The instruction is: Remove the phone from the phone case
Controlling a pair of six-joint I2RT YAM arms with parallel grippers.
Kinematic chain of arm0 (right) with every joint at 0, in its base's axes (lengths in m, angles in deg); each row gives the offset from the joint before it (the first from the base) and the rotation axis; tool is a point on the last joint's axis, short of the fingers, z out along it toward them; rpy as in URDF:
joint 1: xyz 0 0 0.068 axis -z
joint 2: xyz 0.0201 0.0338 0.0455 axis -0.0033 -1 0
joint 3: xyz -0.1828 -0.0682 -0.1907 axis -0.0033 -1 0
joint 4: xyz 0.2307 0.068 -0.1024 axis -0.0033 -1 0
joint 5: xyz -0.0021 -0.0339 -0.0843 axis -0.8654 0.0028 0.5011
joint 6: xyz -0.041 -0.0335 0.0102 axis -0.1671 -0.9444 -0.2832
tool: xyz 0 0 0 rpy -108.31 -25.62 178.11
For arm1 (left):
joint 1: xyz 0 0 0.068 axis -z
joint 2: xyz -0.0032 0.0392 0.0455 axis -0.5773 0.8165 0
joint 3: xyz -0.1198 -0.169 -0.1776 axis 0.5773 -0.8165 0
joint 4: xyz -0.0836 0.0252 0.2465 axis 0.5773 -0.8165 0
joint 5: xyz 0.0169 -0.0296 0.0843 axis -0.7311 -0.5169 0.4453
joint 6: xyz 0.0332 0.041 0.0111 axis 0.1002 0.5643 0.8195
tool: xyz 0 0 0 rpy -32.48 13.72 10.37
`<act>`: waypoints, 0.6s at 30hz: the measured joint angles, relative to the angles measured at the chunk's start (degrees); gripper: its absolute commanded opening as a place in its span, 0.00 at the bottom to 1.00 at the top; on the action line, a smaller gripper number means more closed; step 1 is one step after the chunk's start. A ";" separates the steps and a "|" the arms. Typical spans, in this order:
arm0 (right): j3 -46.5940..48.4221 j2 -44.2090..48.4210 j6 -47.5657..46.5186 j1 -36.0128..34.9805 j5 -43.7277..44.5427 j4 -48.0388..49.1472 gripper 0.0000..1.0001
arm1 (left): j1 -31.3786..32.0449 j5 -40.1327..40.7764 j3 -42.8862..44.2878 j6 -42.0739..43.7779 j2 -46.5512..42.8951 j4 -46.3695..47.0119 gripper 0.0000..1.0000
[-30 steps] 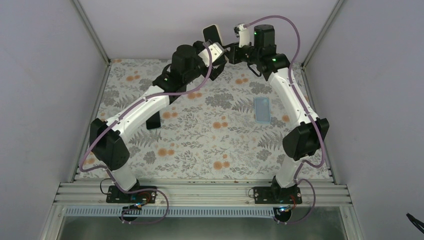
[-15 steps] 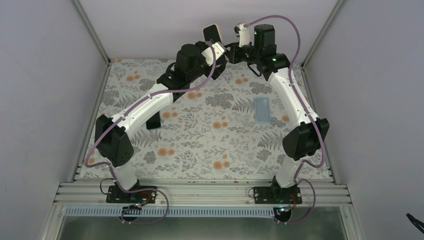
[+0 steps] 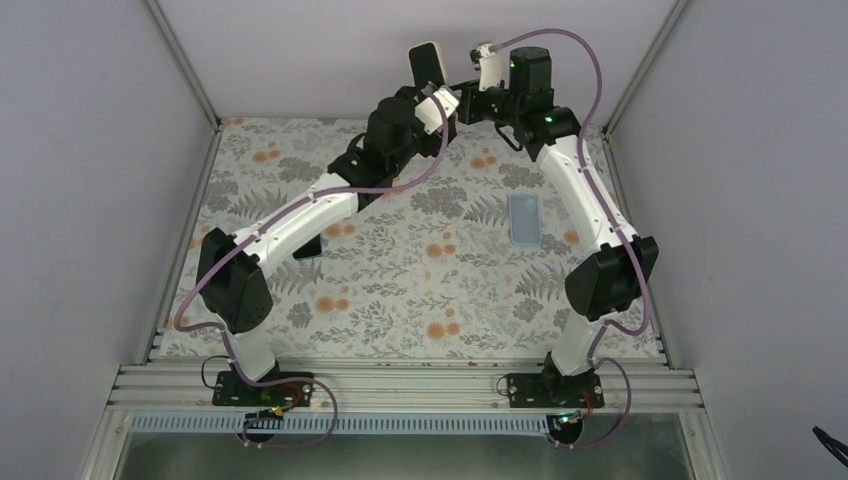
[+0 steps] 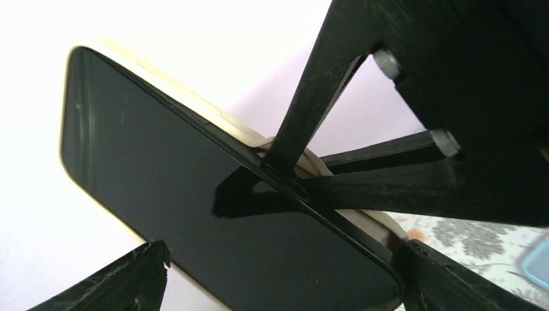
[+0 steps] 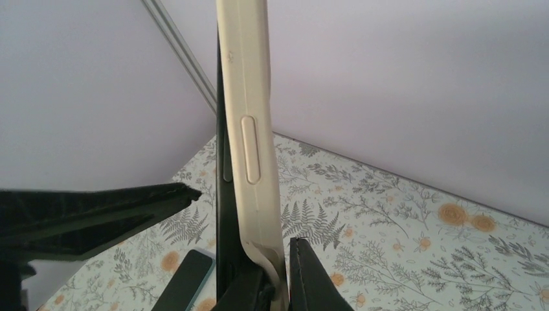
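Right hand point(image 5: 275, 285) clamped on lower end of cream phone case point(image 5: 249, 129); phone point(image 4: 194, 194) partly out along one long side, standing above it. Left hand point(image 4: 278, 285) open, one finger either side of phone.

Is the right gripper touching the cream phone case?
Touching. The right wrist view shows the right gripper clamping the phone case at its lower end.

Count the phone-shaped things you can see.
3: the cream-cased phone aloft in the right hand; a dark slab on the mat, partly under the left arm; a blue slab beside the right arm. Arms may hide more.
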 measured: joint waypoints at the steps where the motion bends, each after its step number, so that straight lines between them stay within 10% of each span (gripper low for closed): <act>1: 0.00 0.00 0.02 0.04 0.13 0.07 0.03 | 0.46 0.17 -0.04 0.02 0.00 0.04 0.84; 18: -3.87 4.22 0.46 -0.70 -7.37 7.04 0.03 | 4.90 21.27 -20.44 39.45 4.55 68.02 0.64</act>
